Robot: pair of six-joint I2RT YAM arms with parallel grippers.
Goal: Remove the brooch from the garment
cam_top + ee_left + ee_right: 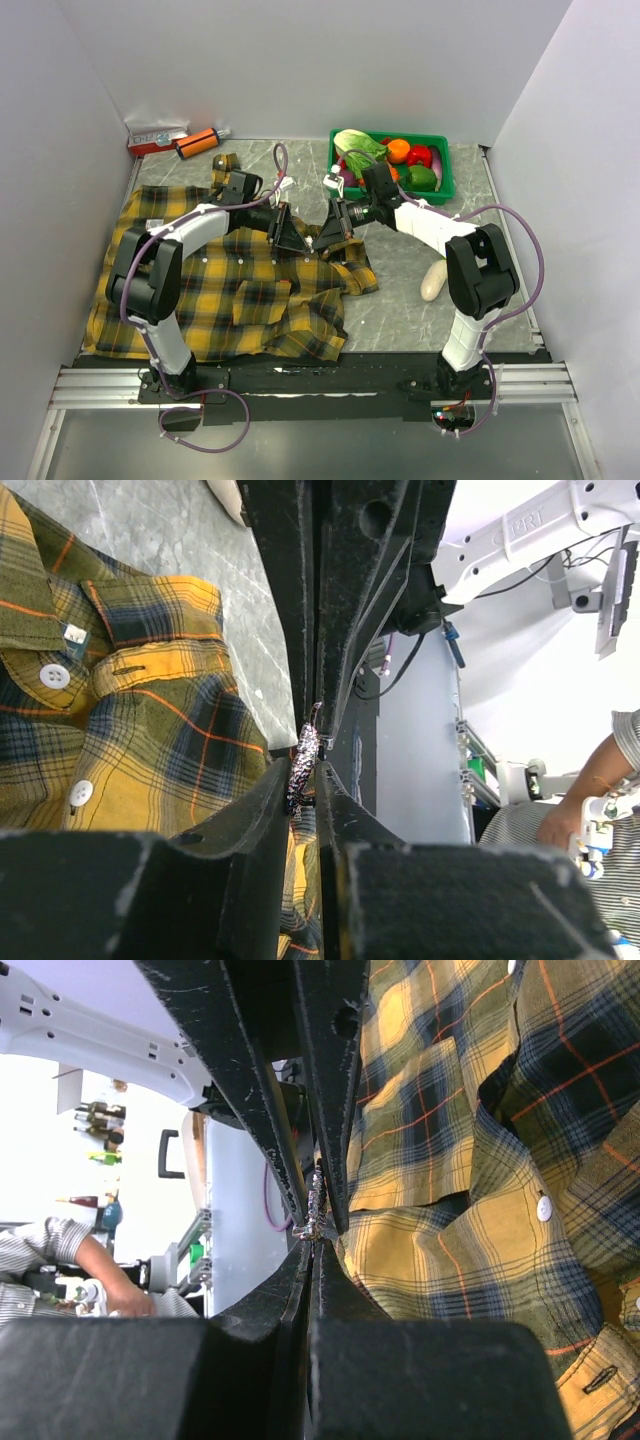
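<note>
Mid-removal, I judge: the right end effector (314,1245) is clamped shut on the brooch (305,755), at the plaid shirt's (200,290) 2 o'clock edge. The left end effector (308,785) is narrowed to a slit around it, grip uncertain. Whether the pin is free of the cloth I cannot tell, and the brooch is already held up in the air.

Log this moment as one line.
left end effector: narrowed around brooch | right end effector: shut on brooch | brooch: edge-on between both tips, beside shirt | detached: cannot tell
</note>
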